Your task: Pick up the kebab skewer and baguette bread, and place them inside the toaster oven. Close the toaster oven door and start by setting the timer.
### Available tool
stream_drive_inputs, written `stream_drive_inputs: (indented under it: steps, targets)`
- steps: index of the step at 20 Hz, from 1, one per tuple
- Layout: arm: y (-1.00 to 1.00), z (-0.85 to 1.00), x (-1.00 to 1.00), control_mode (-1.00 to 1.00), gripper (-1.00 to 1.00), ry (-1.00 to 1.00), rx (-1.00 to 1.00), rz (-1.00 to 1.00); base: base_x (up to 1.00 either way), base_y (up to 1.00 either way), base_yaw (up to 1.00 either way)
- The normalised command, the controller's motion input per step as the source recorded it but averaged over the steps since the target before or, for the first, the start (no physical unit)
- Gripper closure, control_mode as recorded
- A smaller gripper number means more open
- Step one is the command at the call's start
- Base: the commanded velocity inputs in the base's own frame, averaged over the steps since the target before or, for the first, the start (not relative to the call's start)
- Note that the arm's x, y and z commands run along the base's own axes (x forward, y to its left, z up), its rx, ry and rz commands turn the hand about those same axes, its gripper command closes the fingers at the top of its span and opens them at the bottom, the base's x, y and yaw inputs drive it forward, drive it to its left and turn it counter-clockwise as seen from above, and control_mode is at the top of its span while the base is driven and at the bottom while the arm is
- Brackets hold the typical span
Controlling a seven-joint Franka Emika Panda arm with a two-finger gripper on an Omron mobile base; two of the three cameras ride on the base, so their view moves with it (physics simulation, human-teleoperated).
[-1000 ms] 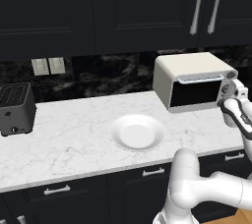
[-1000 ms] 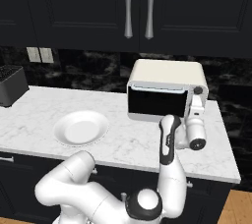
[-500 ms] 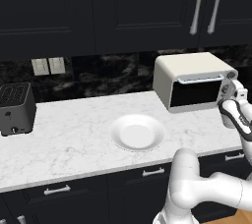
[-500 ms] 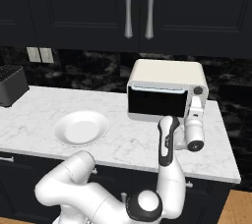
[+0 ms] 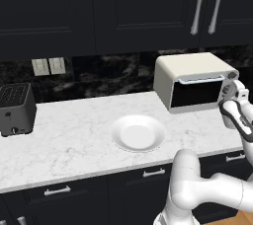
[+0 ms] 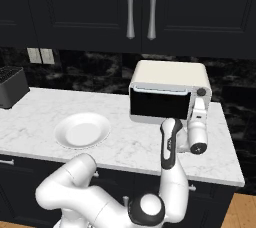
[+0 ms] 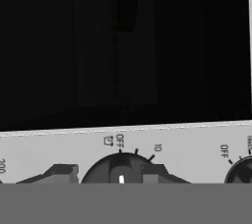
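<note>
marble counter (image 5: pixel 74 140) bears toaster oven (image 5: pixel 190 82), plate (image 5: pixel 138 133), toaster (image 5: pixel 16 109).

Hand view: timer knob (image 7: pixel 121 171) cut off by bottom edge; second knob (image 7: pixel 241 173) cut at right edge. Fingertips (image 7: pixel 61 173) partly hidden. Black toaster (image 6: pixel 11 87) cropped at left edge.

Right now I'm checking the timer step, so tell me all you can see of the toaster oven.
The toaster oven is a cream-white box with rounded edges, standing on the marble counter against the dark backsplash. Its dark glass door is closed, with a pale handle bar along the top edge. The panel to the door's right carries dark round knobs with markings such as OFF and 10. The hand is up against that panel, its fingertips on either side of one knob.
</note>
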Motion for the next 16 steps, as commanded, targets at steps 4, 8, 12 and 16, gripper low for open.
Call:
stream_drive_inputs:
  steps: [4,8,12,16]
  targets:
    - [-0.22,0.18,-0.11,-1.0,1.0,0.06,0.0,0.0,0.0,0.0,0.0]
    - [-0.25,0.07,-0.06,-1.0,1.0,0.03,0.0,0.03,0.0,0.0,0.0]
    - [-0.26,0.08,-0.17,-1.0,1.0,0.03,0.0,0.05,0.0,0.0,0.0]
    - [-0.17,0.18,-0.27,-1.0,1.0,0.07,0.0,0.11,0.0,0.0,0.0]
